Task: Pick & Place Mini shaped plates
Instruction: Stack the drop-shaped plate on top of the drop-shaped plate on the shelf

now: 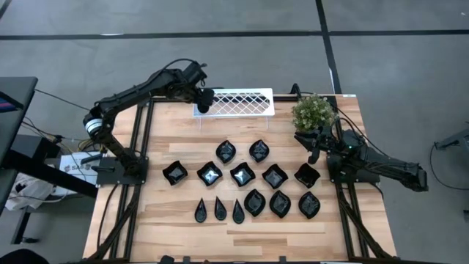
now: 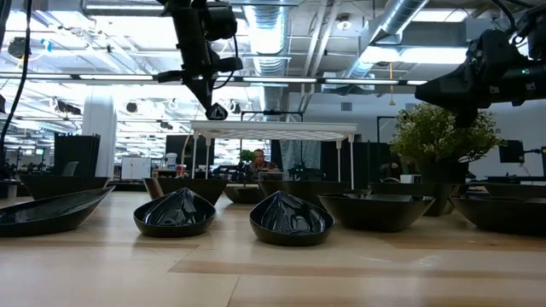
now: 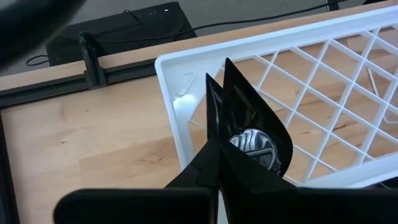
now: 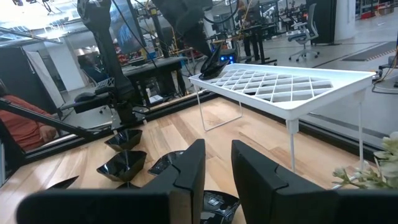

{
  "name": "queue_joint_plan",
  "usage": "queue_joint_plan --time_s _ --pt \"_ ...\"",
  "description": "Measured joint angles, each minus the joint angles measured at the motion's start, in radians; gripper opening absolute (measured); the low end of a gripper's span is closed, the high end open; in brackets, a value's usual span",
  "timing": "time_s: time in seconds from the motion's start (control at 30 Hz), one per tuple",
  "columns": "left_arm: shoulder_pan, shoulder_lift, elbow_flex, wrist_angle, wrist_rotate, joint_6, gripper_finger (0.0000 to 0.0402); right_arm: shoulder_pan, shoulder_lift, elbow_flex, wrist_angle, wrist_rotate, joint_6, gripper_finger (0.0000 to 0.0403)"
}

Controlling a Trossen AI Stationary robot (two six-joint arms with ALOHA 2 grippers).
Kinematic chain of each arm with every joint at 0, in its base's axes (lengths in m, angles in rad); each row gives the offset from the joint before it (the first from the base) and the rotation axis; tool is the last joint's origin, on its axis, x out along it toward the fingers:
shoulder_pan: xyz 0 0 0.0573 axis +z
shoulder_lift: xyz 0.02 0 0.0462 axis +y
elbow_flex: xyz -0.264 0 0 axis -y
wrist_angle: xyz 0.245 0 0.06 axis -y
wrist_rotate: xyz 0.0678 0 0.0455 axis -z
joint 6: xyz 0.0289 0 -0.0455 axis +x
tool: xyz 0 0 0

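Observation:
My left gripper [image 1: 204, 99] is over the left end of the white lattice tray [image 1: 238, 103], shut on one black mini shaped plate [image 3: 249, 124], a pointed leaf-like dish. In the low view this plate [image 2: 217, 110] hangs just above the tray top [image 2: 273, 128]. Several other black plates [image 1: 242, 174] rest on their bases in rows on the wooden table. My right gripper [image 4: 217, 168] waits at the table's right side near the plant, fingers apart with nothing between them. My left gripper pinches the plate between its two fingers [image 3: 208, 171] at its broader end [image 3: 239, 155]. The fingers come steeply from above and lie along the plate. The pointed end [image 3: 226, 65] sticks out beyond the fingers over the tray's left corner. Whether the plate touches the tray, I cannot tell.
A green potted plant [image 1: 314, 112] stands at the table's far right corner, beside the tray's right end. The tray stands on thin wire legs [image 4: 292, 149] along the far edge. Bare wood lies between the tray and the rows of plates.

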Motion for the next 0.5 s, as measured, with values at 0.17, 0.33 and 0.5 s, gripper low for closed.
queue_joint_plan --time_s 0.17,0.33,0.5 --pt "0.000 0.000 0.000 -0.007 0.000 0.000 0.0005 0.000 0.000 0.000 0.000 0.000 0.000 0.0074" --pt "0.000 0.000 0.000 -0.007 0.000 0.000 0.0018 0.000 0.000 0.000 0.000 0.000 0.000 0.0074" --pt "0.000 0.000 0.000 -0.007 0.000 0.001 0.0034 0.000 0.000 0.000 0.000 0.000 0.000 0.0074"
